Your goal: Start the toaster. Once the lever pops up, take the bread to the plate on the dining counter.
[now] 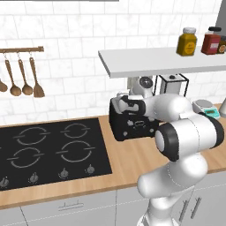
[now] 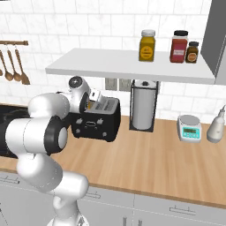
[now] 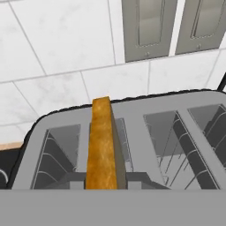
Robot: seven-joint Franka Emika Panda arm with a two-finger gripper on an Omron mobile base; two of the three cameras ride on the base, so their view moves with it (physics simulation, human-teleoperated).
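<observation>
Pincer [image 2: 91, 102] closed on bread [image 3: 103, 145], directly above toaster [image 2: 99, 121] slot.

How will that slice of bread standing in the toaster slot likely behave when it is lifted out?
The bread shows a thin golden crust edge, so it is probably light and fairly stiff, though apt to crumble under a hard squeeze. It stands upright in a narrow slot of the toaster, so a tilted pull may snag it on the wire guides. Its rough crust should resist slipping.
</observation>
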